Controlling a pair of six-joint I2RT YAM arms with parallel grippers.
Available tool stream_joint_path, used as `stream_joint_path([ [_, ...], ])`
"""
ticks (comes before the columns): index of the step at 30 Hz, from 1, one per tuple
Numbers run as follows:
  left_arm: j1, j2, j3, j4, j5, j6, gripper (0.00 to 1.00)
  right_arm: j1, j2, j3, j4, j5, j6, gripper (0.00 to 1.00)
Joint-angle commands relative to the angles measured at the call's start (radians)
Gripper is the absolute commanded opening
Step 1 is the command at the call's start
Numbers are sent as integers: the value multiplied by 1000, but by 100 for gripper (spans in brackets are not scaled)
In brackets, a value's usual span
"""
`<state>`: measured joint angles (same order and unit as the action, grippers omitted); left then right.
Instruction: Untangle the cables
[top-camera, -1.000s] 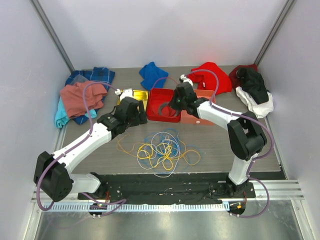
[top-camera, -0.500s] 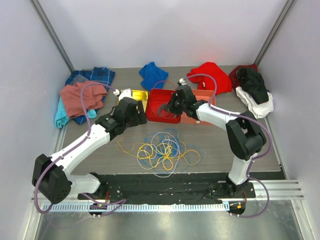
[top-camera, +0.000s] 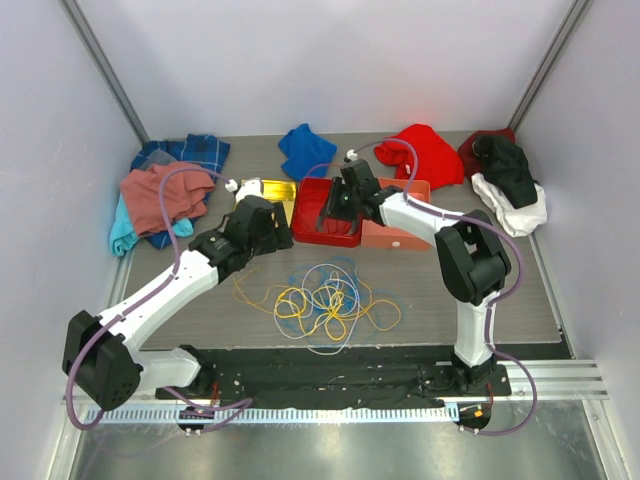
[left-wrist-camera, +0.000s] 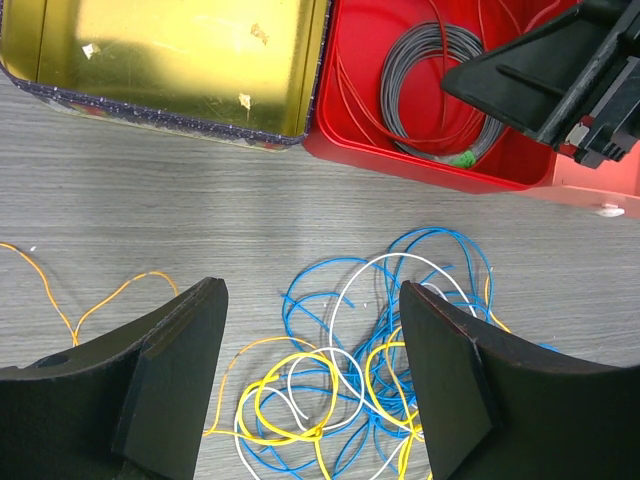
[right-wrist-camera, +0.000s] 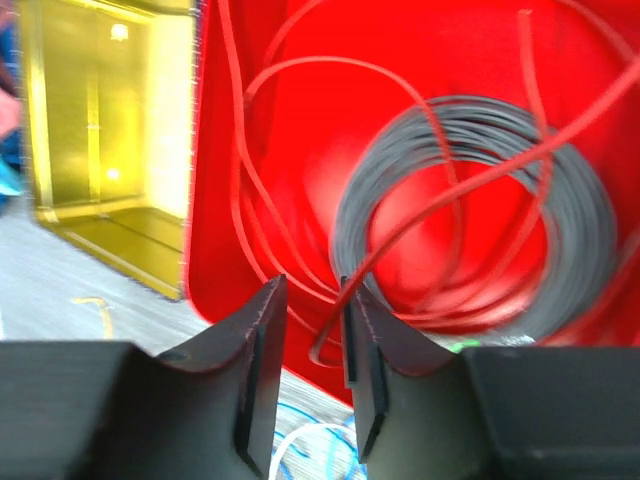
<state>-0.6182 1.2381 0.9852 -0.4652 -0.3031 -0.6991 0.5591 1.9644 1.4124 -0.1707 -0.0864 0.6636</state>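
The cables (top-camera: 325, 300) lie tangled on the table in front of the tins: yellow, blue, white and orange loops, also in the left wrist view (left-wrist-camera: 370, 340). My left gripper (top-camera: 272, 232) hangs open and empty over the tangle's far edge (left-wrist-camera: 312, 290). My right gripper (top-camera: 335, 212) is over the red tin (top-camera: 305, 205), jaws a narrow gap apart (right-wrist-camera: 312, 285). A red cable (right-wrist-camera: 391, 241) lies in the tin on a grey coil (right-wrist-camera: 580, 215). Its end loops loosely between the right fingers, not pinched.
A gold tin (top-camera: 265, 190) sits left of the red tin, and an orange-red lid (top-camera: 395, 228) sits to its right. Cloths lie along the back: plaid and salmon (top-camera: 165, 195), blue (top-camera: 305, 150), red (top-camera: 420, 150), dark and white (top-camera: 510, 180).
My right gripper has moved left over the red tin. The left arm and the tangle have barely shifted.
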Motion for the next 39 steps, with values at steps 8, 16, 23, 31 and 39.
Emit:
stream_joint_path([
  [8,-2,-26,7,8,2,4,74,5,-133,37,-199,174,-153,41],
  [16,-2,-35,6,-4,-11,6,74,12,-199,125,-346,387,-275,41],
  [23,-2,-40,12,-15,-19,9,74,-51,-119,281,-346,373,-286,43],
  [31,-2,-28,15,-13,-11,15,74,-148,134,578,-345,249,-326,43],
  [39,-2,-14,10,-7,-1,20,74,-126,220,593,-314,283,-420,43],
])
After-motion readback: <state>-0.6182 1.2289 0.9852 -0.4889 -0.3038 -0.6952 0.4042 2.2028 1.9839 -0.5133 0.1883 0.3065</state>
